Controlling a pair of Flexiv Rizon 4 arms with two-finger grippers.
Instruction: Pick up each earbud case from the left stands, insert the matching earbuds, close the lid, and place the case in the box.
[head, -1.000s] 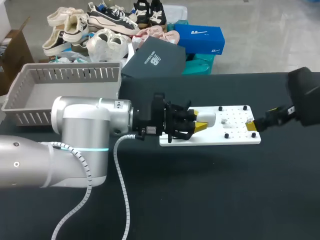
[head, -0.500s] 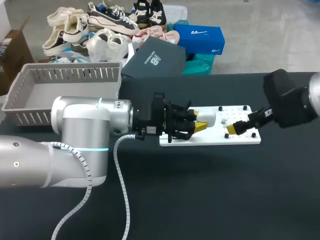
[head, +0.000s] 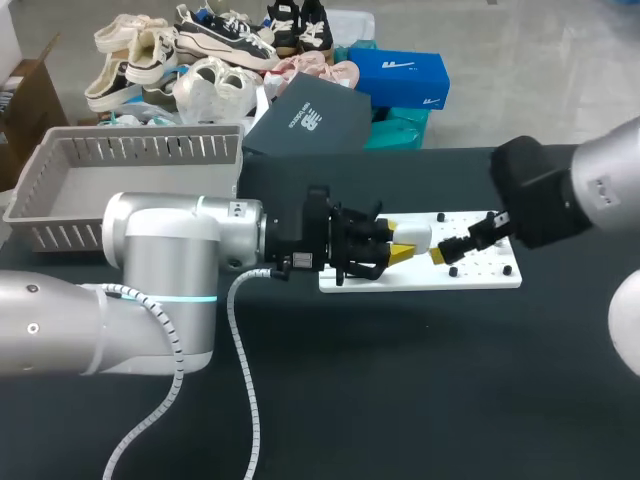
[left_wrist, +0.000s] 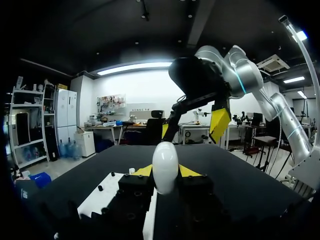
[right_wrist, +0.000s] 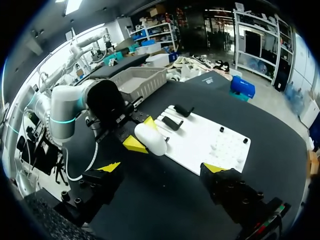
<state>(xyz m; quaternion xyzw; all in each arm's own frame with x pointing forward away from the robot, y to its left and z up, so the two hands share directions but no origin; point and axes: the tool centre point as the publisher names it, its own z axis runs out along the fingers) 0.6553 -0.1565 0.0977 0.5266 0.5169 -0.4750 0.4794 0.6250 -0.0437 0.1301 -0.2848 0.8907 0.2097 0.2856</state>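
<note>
A smooth white earbud case (head: 416, 238) is held just above the white board (head: 480, 275). My left gripper (head: 400, 249) is shut on it from two sides. In the left wrist view the case (left_wrist: 165, 167) stands upright between the yellow tips. My right gripper (head: 447, 249) comes in from the right and hangs open over the board, close beside the case. One of its yellow fingers (left_wrist: 220, 123) shows just ahead of the case. In the right wrist view the case (right_wrist: 150, 139) lies ahead of my open right gripper (right_wrist: 162, 167), and nothing is between those fingers.
A grey slatted basket (head: 60, 215) stands at the table's back left. Two black stands (right_wrist: 173, 122) sit on the board's left part, and small black pegs (head: 453, 271) dot its right part. Dark tabletop (head: 420, 390) lies in front.
My right arm has swung left across the board, bringing its open gripper from the board's right end up to the case. The left arm and the case have stayed put.
</note>
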